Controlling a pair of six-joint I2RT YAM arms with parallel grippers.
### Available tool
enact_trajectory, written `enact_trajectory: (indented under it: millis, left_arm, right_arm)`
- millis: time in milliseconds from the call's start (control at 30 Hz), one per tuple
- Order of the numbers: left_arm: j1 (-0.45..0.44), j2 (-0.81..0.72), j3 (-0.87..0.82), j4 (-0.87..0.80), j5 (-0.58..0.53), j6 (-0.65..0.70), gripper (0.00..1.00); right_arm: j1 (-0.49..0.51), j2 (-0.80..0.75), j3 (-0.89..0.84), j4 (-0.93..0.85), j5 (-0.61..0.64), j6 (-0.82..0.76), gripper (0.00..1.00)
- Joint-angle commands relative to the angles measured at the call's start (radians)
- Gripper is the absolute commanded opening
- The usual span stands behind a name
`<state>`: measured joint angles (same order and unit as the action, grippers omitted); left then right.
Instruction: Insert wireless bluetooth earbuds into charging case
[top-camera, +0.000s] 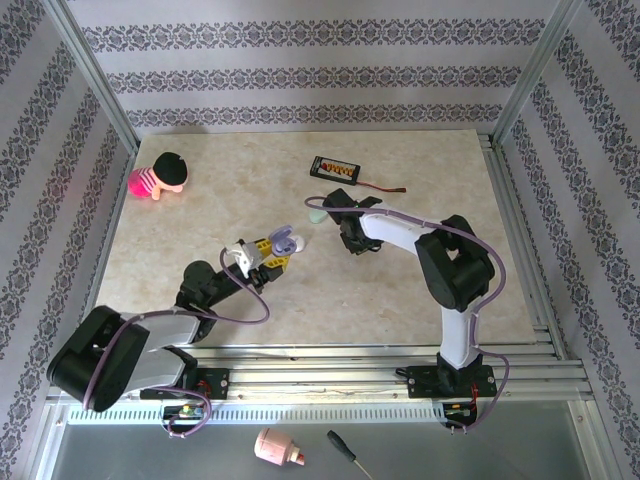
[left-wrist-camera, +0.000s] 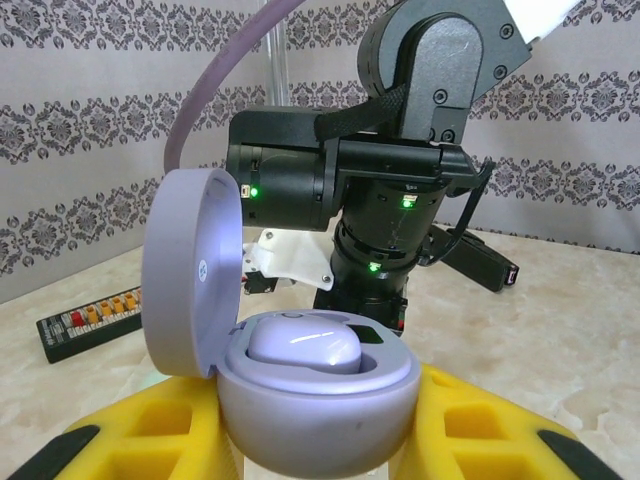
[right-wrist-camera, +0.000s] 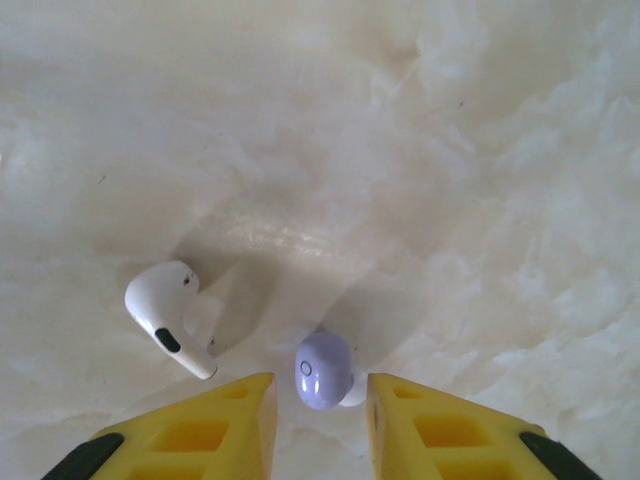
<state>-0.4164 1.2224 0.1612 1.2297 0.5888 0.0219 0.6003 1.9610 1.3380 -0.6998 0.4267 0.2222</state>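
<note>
- Charging case (left-wrist-camera: 320, 400): lavender, its lid (left-wrist-camera: 190, 270) swung open and standing upright. It is held clear of the table (top-camera: 400, 290), above the middle and somewhat toward the near edge.
- Left gripper (left-wrist-camera: 320, 430): fingers closed on the lower shell of the case, one on each side. The case sits level in the grip.
- Done: a seated earbud (left-wrist-camera: 300, 345), lavender, lies in one well of the case. The well beside it appears vacant, though it is dark and partly hidden.
- Outstanding: a loose lavender earbud (right-wrist-camera: 323, 370) lies on the table under the right arm, around the middle and toward the far edge.
- Right gripper (right-wrist-camera: 320, 390): fingers apart, one on each side of the loose earbud, with a gap showing at both sides. Nothing is gripped.
- White earbud (right-wrist-camera: 170, 318): lies on the table near the loose earbud, not touching it. By colour it likely belongs to another case.
- Assessment: this case is about half filled. Still to do are grasping the loose earbud, lifting it, carrying it to the case and seating it in the vacant well.
</note>
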Motion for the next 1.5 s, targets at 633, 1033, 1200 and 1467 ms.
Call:
enact_trajectory:
  millis: [633,1033,1200,1467]
  left_arm:
    - [0.014,-0.077,-0.005,-0.138,-0.029,0.064,0.31]
    - [0.013,-0.07,0.0,-0.133,-0.024,0.062,0.31]
    - [0.014,-0.067,0.003,-0.133,-0.023,0.061,0.31]
    - [0.014,-0.067,0.004,-0.131,-0.021,0.059,0.31]
  right_arm:
    - [0.024,0.108,0.089,-0.095,0.098,-0.041,0.26]
    - [0.022,0.131,0.075,-0.108,0.111,-0.03,0.27]
    - [0.016,0.142,0.075,-0.114,0.123,-0.035,0.26]
    - [0.002,0.16,0.078,-0.121,0.106,-0.032,0.25]
